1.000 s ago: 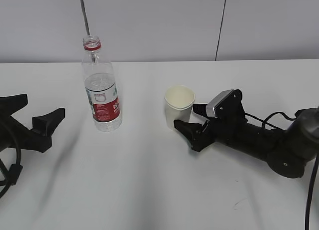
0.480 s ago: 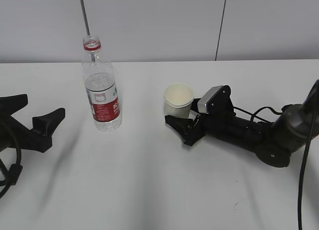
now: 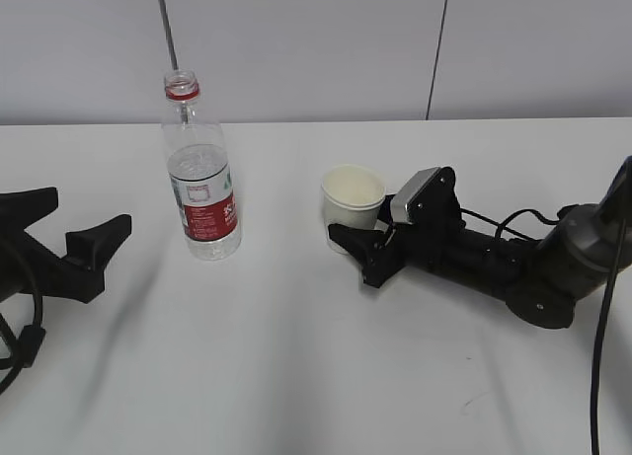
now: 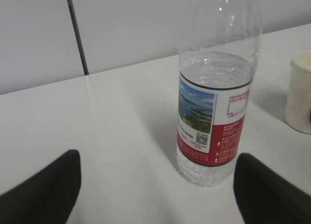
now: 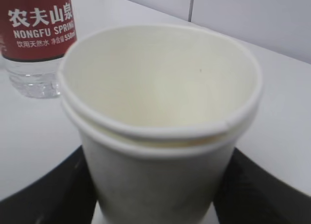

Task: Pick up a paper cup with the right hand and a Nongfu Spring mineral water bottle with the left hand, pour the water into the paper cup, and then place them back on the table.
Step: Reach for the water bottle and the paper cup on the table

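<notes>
- Right end effector [image 3: 357, 240]: fingers spread, paper cup [image 3: 352, 206] upright between them, not yet clamped.
- Left end effector [image 3: 74, 240]: released; bottle [image 3: 200, 174] upright, ahead to the right, apart.

The bottle [image 3: 200, 169] stands on the table [image 3: 296, 376], to the left of the middle. The paper cup [image 3: 352, 204] stands to its right, well apart from it. The right hand [image 3: 357, 246] lies low on the table with a finger on each side of the cup. The left hand [image 3: 74, 233] is at the left edge, apart from the bottle.
</notes>
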